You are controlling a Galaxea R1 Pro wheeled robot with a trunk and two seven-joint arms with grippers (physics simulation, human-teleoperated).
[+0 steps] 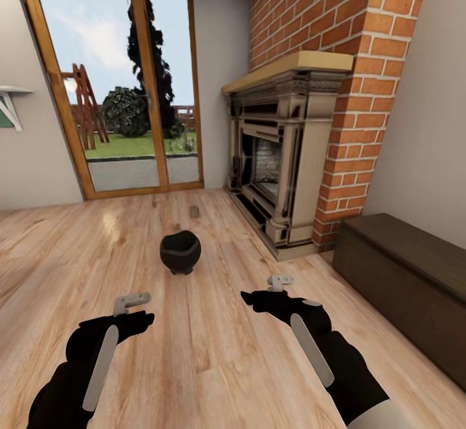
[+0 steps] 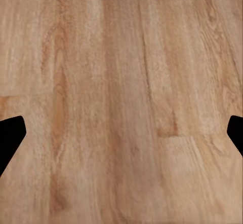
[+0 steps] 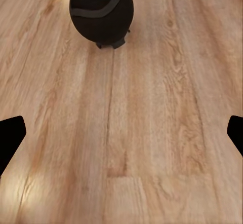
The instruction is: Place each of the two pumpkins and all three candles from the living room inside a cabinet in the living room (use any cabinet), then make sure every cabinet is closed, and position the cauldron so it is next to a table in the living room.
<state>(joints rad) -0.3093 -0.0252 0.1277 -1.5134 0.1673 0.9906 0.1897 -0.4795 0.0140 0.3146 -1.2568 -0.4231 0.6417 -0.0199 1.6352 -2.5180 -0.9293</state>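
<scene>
Both grippers, left (image 1: 139, 309) and right (image 1: 262, 292), are hanging wide and empty; you're facing a rigid, probably heavy cauldron (image 1: 180, 252) — take its rim.

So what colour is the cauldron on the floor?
The cauldron is black with a grey band, clearest in the right wrist view.

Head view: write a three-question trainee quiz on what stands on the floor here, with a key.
1. True or false: the cauldron stands on the wooden floor ahead of both claws.
2. Which lies farther from the robot: A) the cauldron, B) the small tan candle?
3. Fill in: the dark cabinet stands along the wall on the robot's ____ side, past the brick fireplace.

Key: 1 true; 2 B; 3 right.
</scene>
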